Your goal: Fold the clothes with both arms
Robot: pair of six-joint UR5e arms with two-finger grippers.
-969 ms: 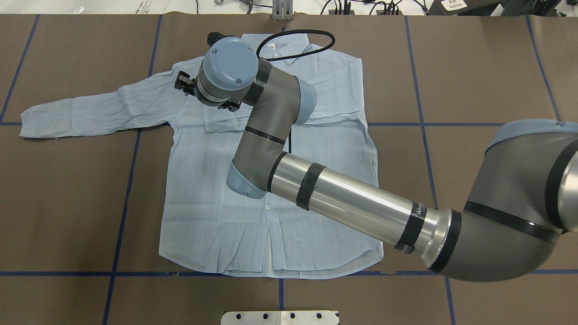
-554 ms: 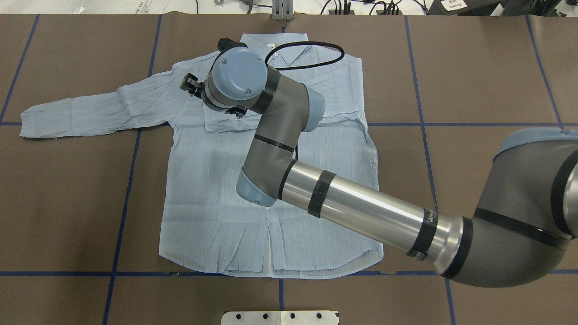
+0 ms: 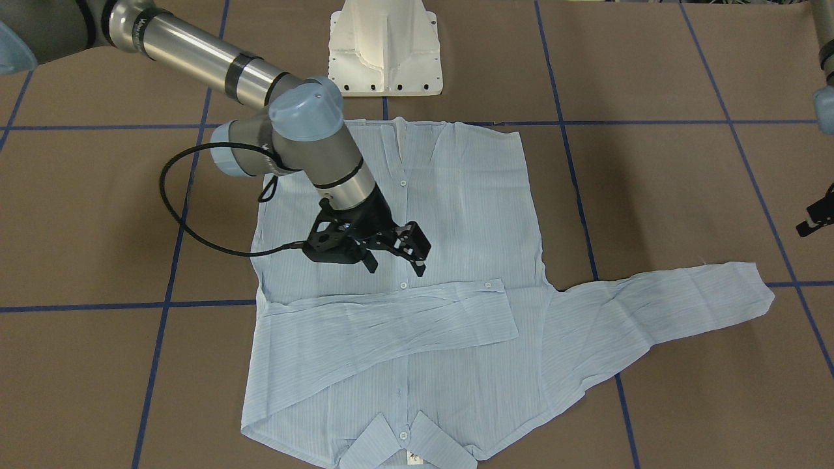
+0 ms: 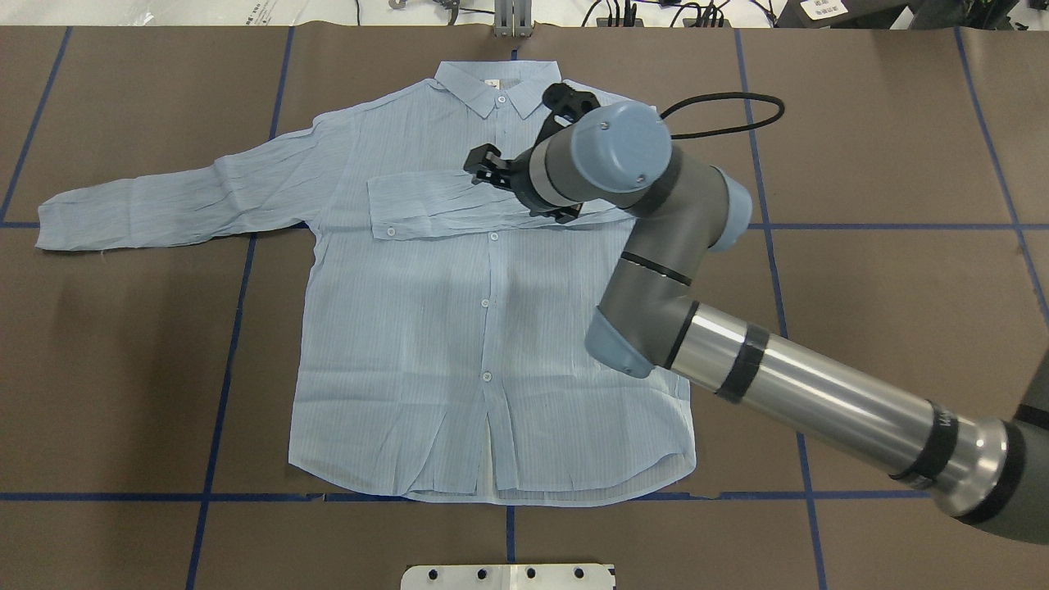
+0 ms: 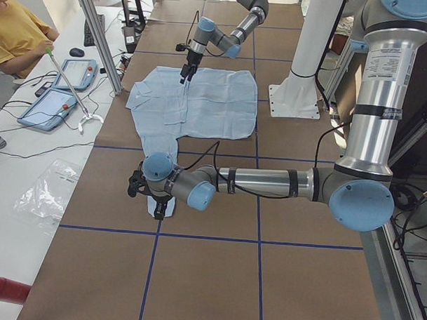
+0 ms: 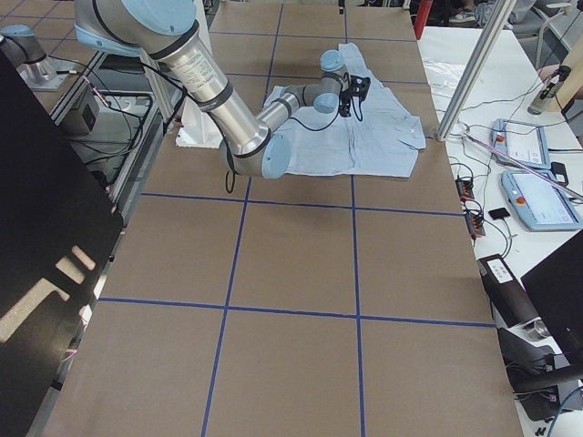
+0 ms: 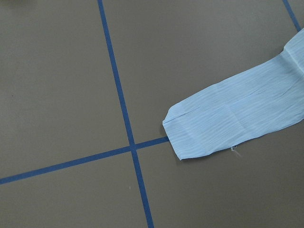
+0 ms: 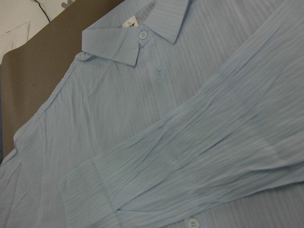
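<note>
At table (image 4: 860, 164) centre, shirt (image 4: 459, 328) lies flat w/ brown top showing on all sides, one sleeve (image 4: 426, 205) folded across chest; R gripper (image 3: 393, 257) spread over chest; L gripper (image 3: 814, 221) near other cuff, state unclear.

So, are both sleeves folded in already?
No. One sleeve lies folded across the shirt; the other sleeve is spread flat.

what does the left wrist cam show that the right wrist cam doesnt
Only left wrist: the outstretched sleeve's cuff, flat on the table by crossing blue tape lines. Only right wrist: the collar with its button and label, and the folded sleeve across the chest. Both: the shirt, striped light-blue, and some brown table.
</note>
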